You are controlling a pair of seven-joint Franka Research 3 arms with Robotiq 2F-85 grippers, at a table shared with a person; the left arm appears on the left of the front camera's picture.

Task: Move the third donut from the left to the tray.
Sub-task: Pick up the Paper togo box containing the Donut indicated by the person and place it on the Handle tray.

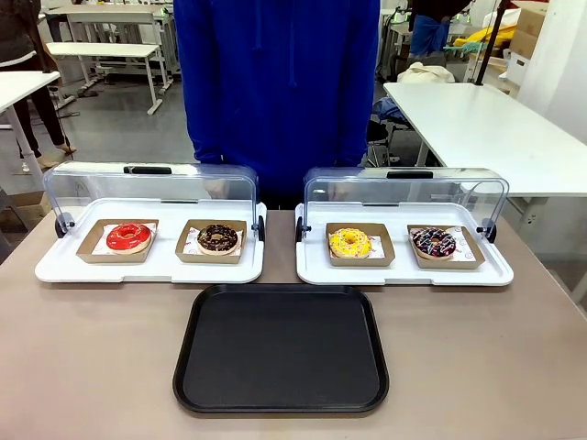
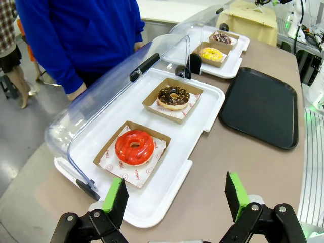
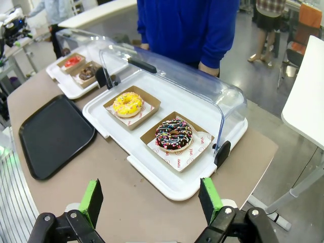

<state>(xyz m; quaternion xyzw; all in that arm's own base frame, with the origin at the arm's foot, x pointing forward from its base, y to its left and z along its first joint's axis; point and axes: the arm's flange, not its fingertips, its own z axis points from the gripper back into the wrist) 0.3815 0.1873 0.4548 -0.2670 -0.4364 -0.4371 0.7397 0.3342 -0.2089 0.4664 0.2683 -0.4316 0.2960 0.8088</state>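
I see my right end effector (image 3: 151,200) hanging spread and empty above the counter (image 3: 121,182), with the third donut (image 3: 127,104) well ahead of it, untouched.

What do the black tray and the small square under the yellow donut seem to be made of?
The tray: probably plastic, matte black, with a moulded raised rim and rounded corners. The square under the yellow donut: seemingly brown cardboard, dull, with folded-up edges.

Front: we look across the table (image 1: 92,367) at the person (image 1: 275,92); both wrist views, from opposite ends, share the tray (image 1: 280,353).
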